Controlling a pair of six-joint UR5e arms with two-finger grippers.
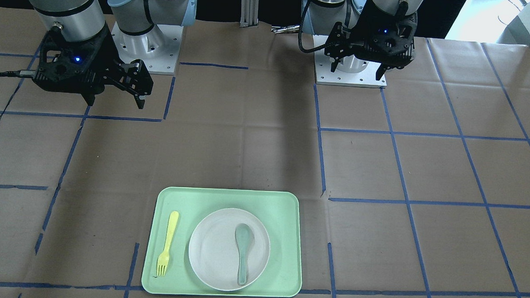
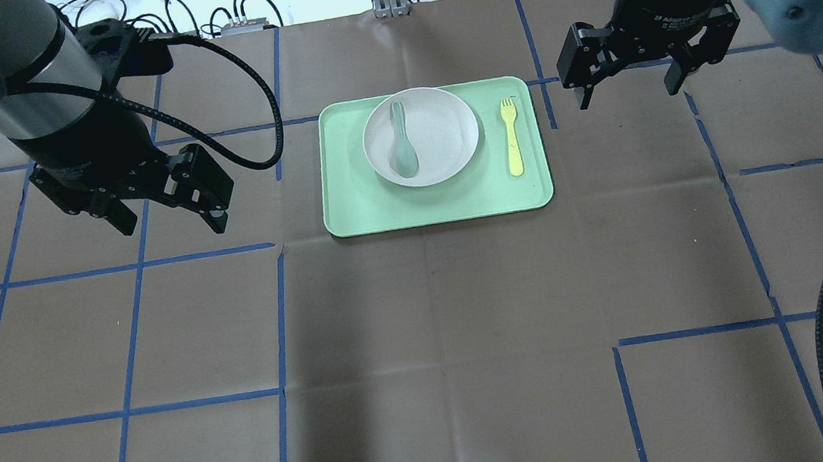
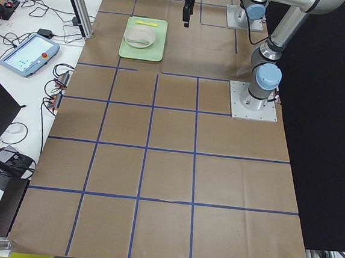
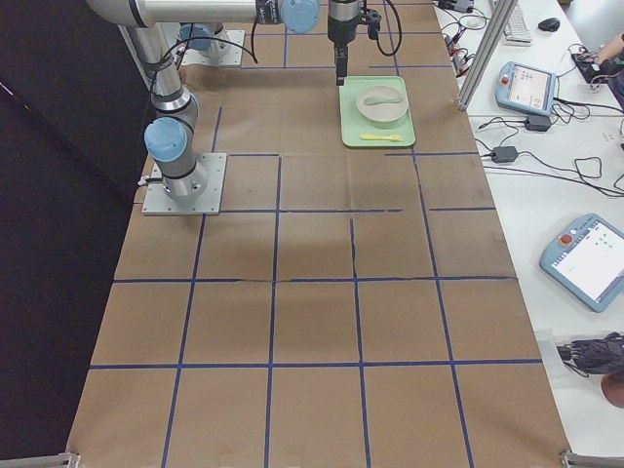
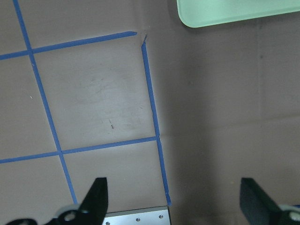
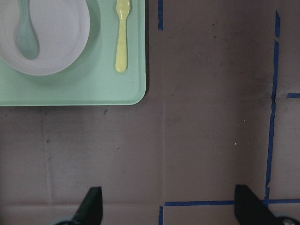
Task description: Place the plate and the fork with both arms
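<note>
The off-white plate (image 1: pixel 213 248) (image 2: pixel 443 134) lies on a light-green tray (image 1: pixel 228 198) (image 2: pixel 440 208), with a grey-green spoon (image 1: pixel 244 249) (image 2: pixel 401 143) lying in it. The pale-yellow fork (image 1: pixel 168 243) (image 2: pixel 512 136) lies on the tray beside the plate. My left gripper (image 2: pixel 170 221) (image 1: pixel 356 72) hangs open and empty above the table, left of the tray. My right gripper (image 2: pixel 629 96) (image 1: pixel 116 103) hangs open and empty to the right of the tray. The right wrist view shows the plate (image 6: pixel 56 42) and the fork (image 6: pixel 122 37). The left wrist view shows only a tray corner (image 5: pixel 234 11).
Brown paper with a blue tape grid covers the table (image 2: pixel 437 321). The arms' base plates (image 1: pixel 349 72) (image 1: pixel 149 52) are bolted at the robot's side. Tablets and cables (image 4: pixel 595 258) lie on a white bench beyond the far edge.
</note>
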